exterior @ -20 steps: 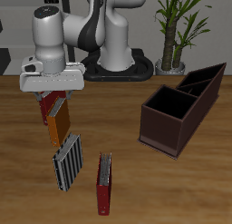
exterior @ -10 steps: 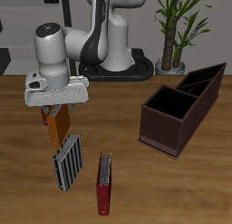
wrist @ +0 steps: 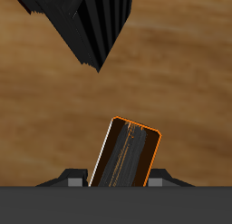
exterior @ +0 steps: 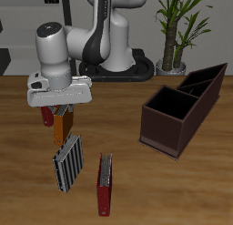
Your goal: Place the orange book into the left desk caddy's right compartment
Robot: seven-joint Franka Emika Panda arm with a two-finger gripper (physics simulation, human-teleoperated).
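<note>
My gripper [exterior: 62, 107] is shut on the upper end of the orange book [exterior: 62, 129] and holds it hanging upright just above the table. In the wrist view the orange book [wrist: 126, 155] sits between my gripper's [wrist: 116, 179] fingers, its label not visible. The left desk caddy [exterior: 166, 130], a dark maroon-brown open box, stands well to the side across the table. Its squarish bin [exterior: 170, 105] looks empty. The gripper is far from it.
A grey-striped book [exterior: 66, 162] stands just in front of the held book and shows in the wrist view [wrist: 91, 24]. One dark red book [exterior: 105, 184] lies near the front edge, another [exterior: 45, 117] behind the gripper. The caddy's other compartments are farther back.
The gripper has drifted slightly sideways with the orange book. The book now hangs more upright and clear of the dark red book behind it.
</note>
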